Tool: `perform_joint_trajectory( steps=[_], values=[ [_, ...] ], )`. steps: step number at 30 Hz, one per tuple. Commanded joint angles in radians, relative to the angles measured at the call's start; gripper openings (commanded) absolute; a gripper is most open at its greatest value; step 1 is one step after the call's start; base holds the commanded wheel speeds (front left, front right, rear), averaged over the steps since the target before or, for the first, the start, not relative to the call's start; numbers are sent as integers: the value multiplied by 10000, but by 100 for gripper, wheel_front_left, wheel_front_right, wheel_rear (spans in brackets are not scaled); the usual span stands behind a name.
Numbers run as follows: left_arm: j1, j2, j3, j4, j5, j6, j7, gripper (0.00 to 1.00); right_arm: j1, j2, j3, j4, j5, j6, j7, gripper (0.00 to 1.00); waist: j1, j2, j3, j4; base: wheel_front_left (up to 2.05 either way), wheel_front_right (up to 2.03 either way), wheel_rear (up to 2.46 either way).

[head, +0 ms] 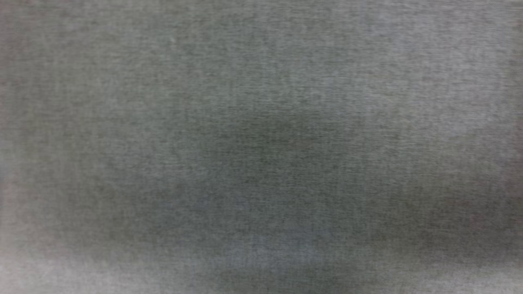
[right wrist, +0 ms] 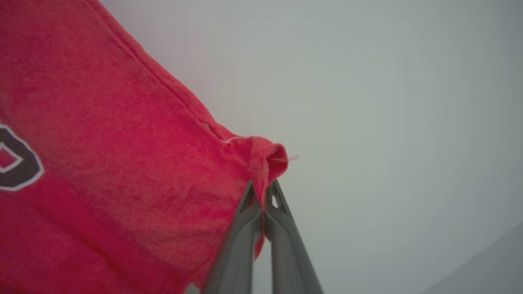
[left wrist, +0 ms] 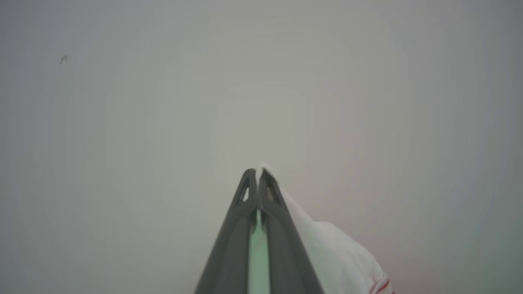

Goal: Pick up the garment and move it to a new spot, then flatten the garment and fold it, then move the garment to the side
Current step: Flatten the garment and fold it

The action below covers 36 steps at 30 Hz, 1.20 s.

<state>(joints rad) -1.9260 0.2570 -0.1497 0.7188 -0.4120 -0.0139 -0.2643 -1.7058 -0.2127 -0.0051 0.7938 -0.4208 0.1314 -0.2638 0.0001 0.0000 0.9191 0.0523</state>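
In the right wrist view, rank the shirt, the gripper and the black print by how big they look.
1. Shirt, largest.
2. Right gripper, though it is nearest the camera.
3. Black print, cut off by the view's edge.

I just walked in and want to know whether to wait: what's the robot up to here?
The robot has the garment pinched in both grippers. The left gripper is shut on the edge of a white sleeve with red striped trim. The right gripper is shut on a bunched corner of the red body, by a stitched edge. The head view looks onto a blurred grey surface, but the wrist views show the shirt held up in the air.
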Motion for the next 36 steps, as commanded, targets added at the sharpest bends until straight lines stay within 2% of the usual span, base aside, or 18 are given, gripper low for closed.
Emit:
perform_joint_trajectory(
  steps=[1,5,10,15,22,26,31,34,36],
  values=[
    [330,-104,175,143,116,-75,10,0,173,-15,-145,461,4,-12,0,0,-1,0,-131,404,0,0,0],
    [893,-279,560,489,249,-330,8,0,-57,-2,13,1037,210,-14,-5,0,-1,0,-516,553,0,0,0],
    [1690,-536,753,1006,203,-675,9,0,373,-266,822,1292,831,-14,-2,0,-1,0,-1261,714,0,0,0],
    [2855,-641,452,2031,18,-1031,59,0,1322,-637,1935,1830,2094,-14,-4,0,-1,0,-2554,851,0,0,0],
    [5149,-658,77,2227,-604,-1172,607,0,3404,-1377,3956,1741,4545,-14,0,0,-1,0,-4326,903,0,0,0],
    [6918,-545,-13,1611,-1060,-1170,877,0,4741,-2064,5044,1185,6081,-14,198,0,-1,0,-5146,916,0,0,0],
    [9294,-270,-71,123,-1497,-1163,1464,0,6536,-3087,6057,-347,7906,-13,895,0,-1,0,-5994,867,0,0,0],
    [10845,-194,-90,-1136,-1698,-914,2047,0,7472,-3862,6212,-1385,8657,-14,1282,0,-1,0,-6380,836,0,0,0],
    [11925,-102,-51,-2209,-1809,-591,2511,0,8194,-4288,6231,-2053,9017,-14,1540,0,-1,0,-6610,806,0,0,0]
  ],
)
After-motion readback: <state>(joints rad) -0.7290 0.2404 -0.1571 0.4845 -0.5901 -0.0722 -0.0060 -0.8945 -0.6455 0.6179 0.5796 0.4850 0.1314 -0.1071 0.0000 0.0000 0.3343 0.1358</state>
